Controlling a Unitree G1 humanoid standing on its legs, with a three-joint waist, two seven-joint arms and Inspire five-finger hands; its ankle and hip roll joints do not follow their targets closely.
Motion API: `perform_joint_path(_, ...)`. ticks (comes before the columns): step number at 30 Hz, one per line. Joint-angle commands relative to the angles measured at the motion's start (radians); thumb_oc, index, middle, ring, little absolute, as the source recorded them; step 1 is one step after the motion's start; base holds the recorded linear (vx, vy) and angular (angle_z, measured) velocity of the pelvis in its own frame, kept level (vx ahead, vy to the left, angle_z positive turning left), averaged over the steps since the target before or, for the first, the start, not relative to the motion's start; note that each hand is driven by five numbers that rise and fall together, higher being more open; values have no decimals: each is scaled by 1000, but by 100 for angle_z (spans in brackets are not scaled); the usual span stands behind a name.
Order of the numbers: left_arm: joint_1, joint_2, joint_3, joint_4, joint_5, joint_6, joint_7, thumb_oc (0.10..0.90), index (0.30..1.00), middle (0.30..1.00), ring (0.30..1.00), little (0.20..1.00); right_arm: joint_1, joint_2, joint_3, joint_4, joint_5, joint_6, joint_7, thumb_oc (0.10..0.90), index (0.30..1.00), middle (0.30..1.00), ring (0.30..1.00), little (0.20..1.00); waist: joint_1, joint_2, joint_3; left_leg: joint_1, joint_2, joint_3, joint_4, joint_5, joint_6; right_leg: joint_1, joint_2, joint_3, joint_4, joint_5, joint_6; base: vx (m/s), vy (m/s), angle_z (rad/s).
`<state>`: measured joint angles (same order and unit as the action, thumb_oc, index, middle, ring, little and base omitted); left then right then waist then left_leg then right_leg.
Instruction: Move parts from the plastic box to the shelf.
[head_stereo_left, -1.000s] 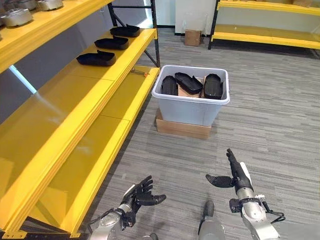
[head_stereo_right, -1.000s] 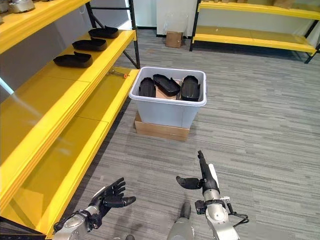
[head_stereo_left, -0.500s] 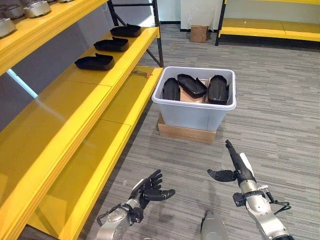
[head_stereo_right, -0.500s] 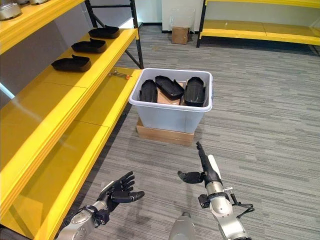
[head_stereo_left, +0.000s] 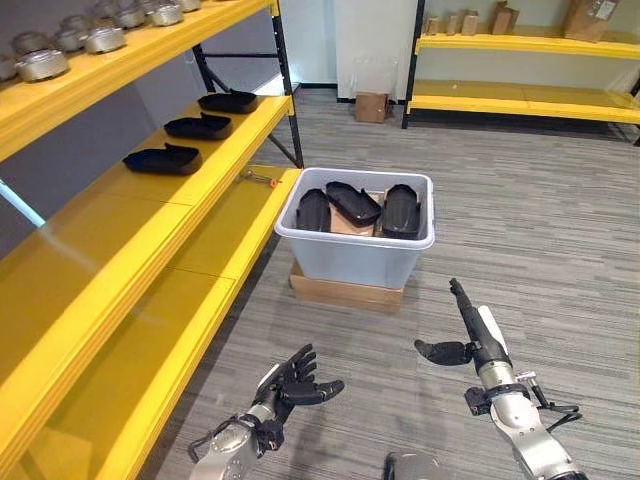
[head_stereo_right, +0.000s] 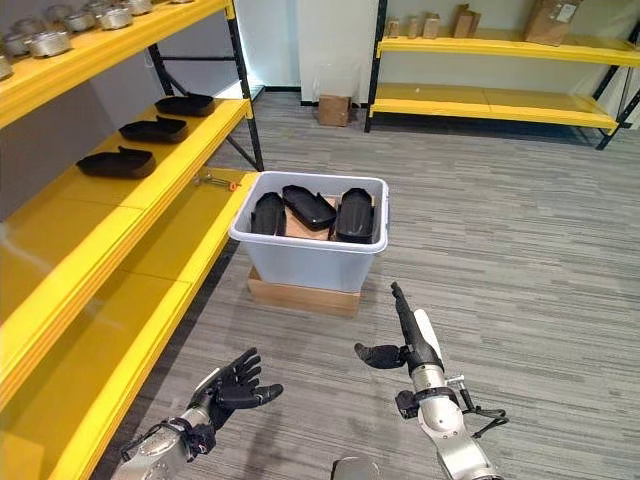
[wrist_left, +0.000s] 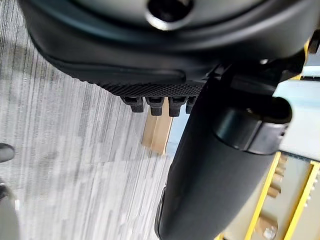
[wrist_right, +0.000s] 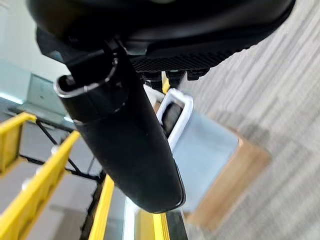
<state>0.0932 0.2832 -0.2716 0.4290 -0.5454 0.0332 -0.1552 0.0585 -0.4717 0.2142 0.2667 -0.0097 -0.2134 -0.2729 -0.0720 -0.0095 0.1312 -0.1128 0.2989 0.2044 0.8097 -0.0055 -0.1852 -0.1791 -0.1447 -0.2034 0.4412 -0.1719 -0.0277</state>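
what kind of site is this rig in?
Probably a warehouse or parts stockroom: long yellow shelves holding black parts and metal parts, a plastic box of parts on the floor, cardboard boxes around.

The pale grey plastic box (head_stereo_left: 357, 240) has smooth, slightly glossy walls and a rolled rim. Inside it lie black moulded plastic parts (head_stereo_left: 354, 204) with a dull sheen. Under the box sits a flat brown cardboard carton (head_stereo_left: 345, 291), matt. Beside the box, the yellow painted metal shelf (head_stereo_left: 150, 250) shines and mirrors light. On the shelf lie three matt black plastic parts (head_stereo_left: 162, 160). Above them stand dull silver cast-metal parts (head_stereo_left: 41, 65). The floor around the box is grey striped carpet (head_stereo_left: 540, 250), rough and matt.
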Motion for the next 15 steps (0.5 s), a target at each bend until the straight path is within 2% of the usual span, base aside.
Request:
perform_joint_path(1,-36,9,38,-87,-53,-95,-4,900,1000,1000,1000,1000,-36,-26,-52,-176,-26,-146,-91,900,1000,1000,1000,1000,-7,0,-7,110,-113,205,-35,-140,111,164,102,-60,-241,4,10,90,104,19)
perform_joint_path(2,-35,9,37,-88,-54,-96,-4,900,1000,1000,1000,1000,-36,-24,-54,-179,-27,-146,-92,900,1000,1000,1000,1000,-9,0,-4,115,-110,210,-69,-143,114,166,100,-58,-242,6,14,102,216,29)
perform_joint_path(3,-32,18,26,-99,-63,-99,5,900,1000,1000,1000,1000,-31,-20,-68,-198,-34,-143,-87,900,1000,1000,1000,1000,-15,-9,11,122,-91,242,-304,-98,134,190,80,-42,-265,38,28,115,233,32)
perform_joint_path(4,-30,21,25,-103,-66,-99,7,900,1000,1000,1000,1000,-28,-21,-72,-203,-36,-142,-82,900,1000,1000,1000,1000,-15,-11,14,121,-88,244,-340,-86,133,200,77,-36,-271,39,32,151,295,23)
perform_joint_path(5,-25,23,21,-108,-72,-104,12,900,1000,1000,1000,1000,-16,-26,-78,-212,-39,-146,-70,900,1000,1000,1000,1000,-10,-10,20,111,-78,239,-430,-57,127,225,70,-27,-284,40,41,199,268,27)
perform_joint_path(6,-11,22,22,-115,-75,-115,24,900,1000,1000,1000,1000,4,-41,-81,-228,-32,-154,-53,900,1000,1000,1000,1000,8,-3,30,74,-54,196,-557,16,102,256,64,-9,-299,37,53,203,262,24)
perform_joint_path(8,3,21,28,-114,-78,-133,31,900,1000,1000,1000,1000,16,-51,-78,-232,-21,-167,-45,900,1000,1000,1000,1000,24,2,37,49,-29,155,-628,72,82,272,58,4,-304,33,61,224,251,1)
perform_joint_path(9,25,19,41,-116,-85,-150,40,900,1000,1000,1000,1000,21,-62,-71,-234,-23,-174,-70,900,1000,1000,1000,1000,44,8,47,24,8,96,-703,138,59,285,53,26,-302,24,69,215,237,-28)
perform_joint_path(12,47,10,58,-109,-118,-153,70,900,1000,1000,1000,1000,23,-67,-69,-236,-22,-192,-88,900,1000,1000,1000,1000,61,15,58,0,40,51,-733,168,48,286,44,44,-276,8,74,213,237,-62)
perform_joint_path(14,47,-4,78,-75,-116,-126,73,900,1000,1000,1000,1000,16,-71,-62,-253,-29,-197,-107,900,1000,1000,1000,1000,66,24,61,12,39,61,-724,143,48,274,34,33,-232,-17,81,280,405,-59)
perform_joint_path(15,44,-9,75,-57,-102,-142,50,900,1000,1000,1000,1000,15,-72,-65,-269,-15,-190,-106,900,1000,1000,1000,1000,66,28,62,22,33,60,-719,130,52,263,32,30,-193,-36,84,271,432,-64)
